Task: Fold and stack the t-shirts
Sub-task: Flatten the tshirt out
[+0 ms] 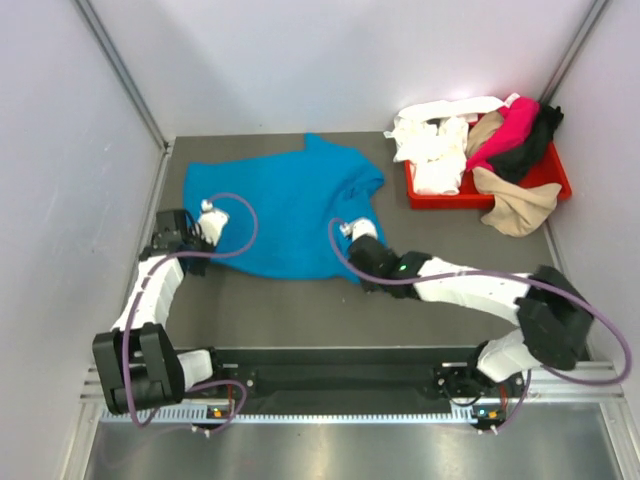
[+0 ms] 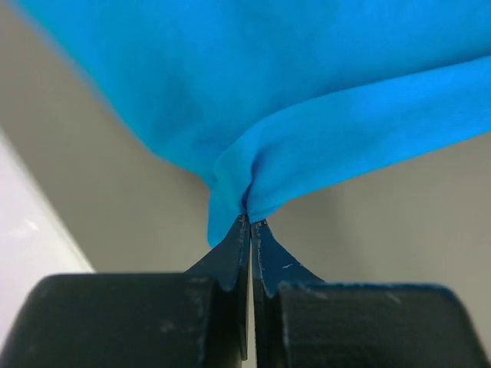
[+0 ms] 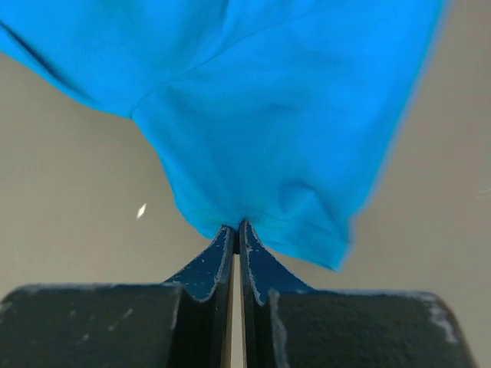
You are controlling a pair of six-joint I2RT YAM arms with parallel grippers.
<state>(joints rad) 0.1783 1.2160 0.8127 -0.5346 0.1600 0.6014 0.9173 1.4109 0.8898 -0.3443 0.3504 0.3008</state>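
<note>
Bright blue t-shirt (image 1: 290, 205) clamped at two points.
It is spread on the worktop (image 1: 300, 310) ahead of the left end effector (image 2: 251, 224) and right end effector (image 3: 236, 228), each closed on its edge.

Premises: robotics lab test cell. Evidence: plain white panel walls (image 1: 70, 130) enclose a grey table (image 1: 280, 310). The left arm (image 1: 150, 290) and right arm (image 1: 470, 285) are bolted to an aluminium rail (image 1: 340, 415), and purple cables (image 1: 256, 224) run exposed.
</note>
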